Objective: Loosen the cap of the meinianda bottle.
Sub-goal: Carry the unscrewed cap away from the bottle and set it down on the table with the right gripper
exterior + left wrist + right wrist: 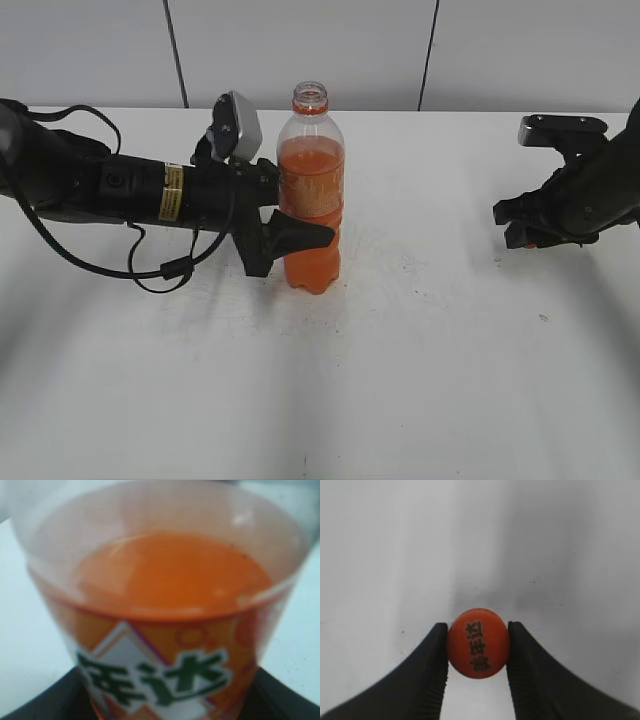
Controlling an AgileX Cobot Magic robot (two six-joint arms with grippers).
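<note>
A white table (420,380) with faint scuffs meets a pale grey panelled wall (300,50) with 2 dark seams.

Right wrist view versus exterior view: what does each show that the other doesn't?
Only the right wrist view shows the orange cap clearly, printed characters up, clamped between the right pincer's fingers above the white table. Only the exterior view shows the capless meinianda bottle upright, gripped at its label by the left pincer. Both show the right pincer and the table.

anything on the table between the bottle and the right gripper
No. In the exterior view only bare white table separates the meinianda bottle from the right gripper, which holds the cap.
</note>
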